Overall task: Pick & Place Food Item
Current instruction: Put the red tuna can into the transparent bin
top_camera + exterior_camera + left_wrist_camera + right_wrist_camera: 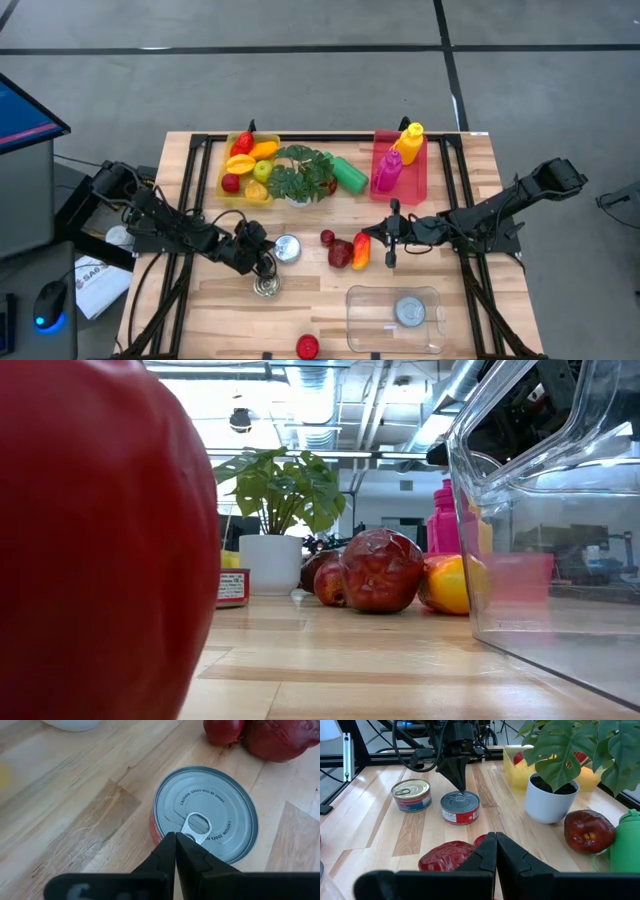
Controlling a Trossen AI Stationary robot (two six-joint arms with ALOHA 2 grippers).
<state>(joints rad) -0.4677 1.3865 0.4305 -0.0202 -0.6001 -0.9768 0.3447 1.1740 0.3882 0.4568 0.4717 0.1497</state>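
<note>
We note the clear plastic tub (393,318) holds one round silver tin (408,311). The left gripper (175,842), jaws pressed together, hangs above a red-labelled steel can (206,813) on the wooden table (200,310). The right gripper (496,841), jaws together, hovers near dark-red fruit (447,856).

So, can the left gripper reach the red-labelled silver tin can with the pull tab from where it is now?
Probably yes. The left gripper hangs directly over the red-labelled silver tin can, fingers shut on its pull tab.
</note>
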